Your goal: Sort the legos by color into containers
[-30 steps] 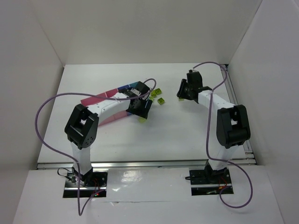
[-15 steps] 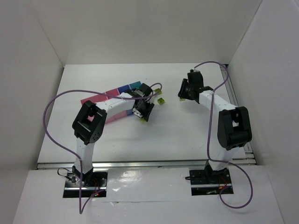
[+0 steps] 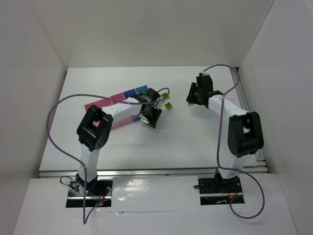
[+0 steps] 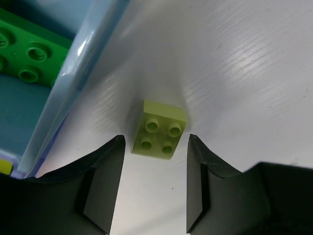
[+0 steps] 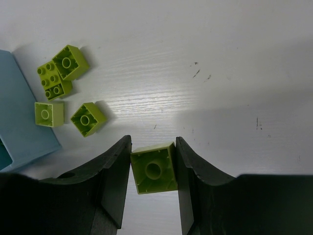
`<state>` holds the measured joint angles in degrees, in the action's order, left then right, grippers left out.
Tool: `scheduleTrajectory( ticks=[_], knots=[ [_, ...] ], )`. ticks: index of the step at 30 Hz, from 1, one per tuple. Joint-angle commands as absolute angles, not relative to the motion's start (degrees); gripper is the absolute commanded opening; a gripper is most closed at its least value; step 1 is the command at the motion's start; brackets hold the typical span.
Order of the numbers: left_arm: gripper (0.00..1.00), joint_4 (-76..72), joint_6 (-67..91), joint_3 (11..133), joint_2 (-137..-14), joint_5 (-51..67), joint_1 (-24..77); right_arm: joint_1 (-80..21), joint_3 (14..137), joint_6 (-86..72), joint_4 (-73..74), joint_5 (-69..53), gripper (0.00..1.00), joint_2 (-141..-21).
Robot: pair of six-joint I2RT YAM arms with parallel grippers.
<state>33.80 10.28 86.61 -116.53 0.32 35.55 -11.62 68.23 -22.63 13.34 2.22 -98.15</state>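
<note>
We saw left gripper [image 4: 155,143] agape astride yellow-green brick [image 4: 159,129], frame centre, already low and closing to pinch; right gripper [image 5: 153,152] clamped second brick [image 5: 154,169].

Glossy plastic lego [image 4: 159,136], faintly grained white table [image 4: 244,73]

A dark green brick [image 4: 27,54] inside the light blue bin [image 4: 78,73] runs off the frame's edge. From above, the left arm [image 3: 117,111] covers part of the bin row [image 3: 100,104].
</note>
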Motion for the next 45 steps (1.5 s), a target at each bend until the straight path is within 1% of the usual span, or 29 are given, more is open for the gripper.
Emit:
scheduleTrajectory(
  ticks=[1, 3, 4, 7, 8, 9, 12, 14, 15, 16, 18, 19, 21, 22, 23, 26, 30, 31, 32, 34, 35, 36, 38, 41, 45],
  knots=[
    [0.58, 33.49, 9.23, 87.8, -118.82, 1.4, 35.51, -11.25, 68.73, -21.88, 13.71, 3.08, 0.12, -96.06],
    [0.54, 34.01, 9.23, 88.33, -118.83, 2.02, 35.51, -11.25, 68.73, -21.88, 13.71, 3.08, 0.12, -96.06],
    [0.45, 34.88, 9.84, 89.37, -118.83, 2.02, 35.51, -11.25, 68.73, -21.88, 13.71, 3.08, 0.12, -96.06],
    [0.32, 36.29, 9.84, 90.7, -117.17, 1.32, 35.51, -11.25, 69.26, -21.88, 13.71, 3.08, 0.12, -96.06],
    [0.24, 36.91, 10.37, 91.83, -114.98, 0.27, 35.51, -11.25, 69.26, -21.88, 14.23, 3.08, 0.12, -96.06],
    [0.21, 38.13, 10.37, 92.45, -113.57, -1.04, 35.51, -11.25, 69.87, -21.88, 14.24, 2.55, 0.12, -96.06],
    [0.2, 39.29, 12.21, 93.69, -107.16, -2.55, 33.41, -11.25, 69.87, -21.88, 14.24, 2.03, 0.12, -95.54],
    [0.2, 39.81, 15.02, 93.08, -103.73, -2.55, 28.76, -11.25, 70.49, -21.88, 14.24, 1.33, 0.12, -95.54],
    [0.18, 39.81, 15.81, 91.42, -100.49, -0.2, 26.65, -11.25, 71.1, -21.88, 14.24, 1.32, 0.12, -95.54],
    [0.18, 39.81, 17.91, 90.54, -98.98, 0.78, 22.28, -11.86, 71.1, -21.36, 14.24, 0.8, 0.12, -95.54],
    [0.18, 39.81, 20.03, 87.73, -96.34, 2.28, 17.86, -12.74, 72.76, -21.36, 14.24, 0.79, 0.12, -95.54],
    [0.18, 39.81, 22.04, 86.76, -94.5, 2.29, 13.84, -14.14, 73.3, -20.75, 14.24, 0.79, 0.12, -95.54],
    [0.18, 39.81, 24.68, 84.04, -93.08, 0.37, 9.0, -15.81, 75.48, -20.74, 13.72, -0.86, 0.12, -95.54],
    [0.18, 40.34, 24.7, 83.15, -93.08, 0.35, 8.97, -16.52, 76.37, -20.22, 13.71, -0.88, 0.13, -96.15],
    [0.18, 40.34, 25.48, 82.36, -93.08, 0.35, 6.09, -17.39, 77.25, -20.21, 12.84, -3.05, 0.13, -96.15],
    [0.18, 41.04, 27.5, 79.46, -93.78, 0.35, 1.6, -20.99, 82.51, -18.55, 12.22, -8.23, 0.14, -100.36],
    [0.18, 38.94, 27.51, 77.17, -96.49, 0.26, -0.26, -27.14, 91.73, -16.35, 13.1, -12.74, 0.14, -107.47],
    [0.2, 38.94, 28.12, 77.17, -96.5, -0.61, -0.26, -28.64, 93.32, -15.83, 13.1, -12.74, 0.14, -108.45],
    [0.27, 39.46, 29.26, 77.17, -97.03, -1.66, -0.26, -31.35, 94.99, -15.3, 13.1, -13.79, 0.16, -109.59],
    [0.53, 40.6, 30.06, 77.17, -97.03, -3.77, -0.79, -33.83, 100.68, -14.77, 13.1, -14.49, 0.16, -113.8],
    [0.75, 40.61, 30.06, 77.69, -96.16, -4.3, -1.31, -35.67, 102.9, -13.2, 14.75, -16.07, 0.16, -115.38],
    [0.88, 40.61, 30.06, 77.7, -95.2, -4.31, -1.32, -36.64, 104.83, -12.66, 15.29, -16.78, 0.16, -118.36],
    [1.0, 40.61, 30.06, 78.31, -91.69, -3.78, -2.8, -38.92, 109.39, -11.96, 15.29, -19.49, 0.17, -120.84],
    [1.0, 42.53, 31.28, 80.85, -88.86, -2.99, -4.92, -41.3, 113.36, -11.34, 14.77, -20.74, 0.17, -124.53],
    [1.0, 45.87, 39.52, 82.18, -84.91, -3.77, -7.81, -45.34, 115.3, -11.51, 8.46, -20.92, 0.19, -127.61]
  ],
)
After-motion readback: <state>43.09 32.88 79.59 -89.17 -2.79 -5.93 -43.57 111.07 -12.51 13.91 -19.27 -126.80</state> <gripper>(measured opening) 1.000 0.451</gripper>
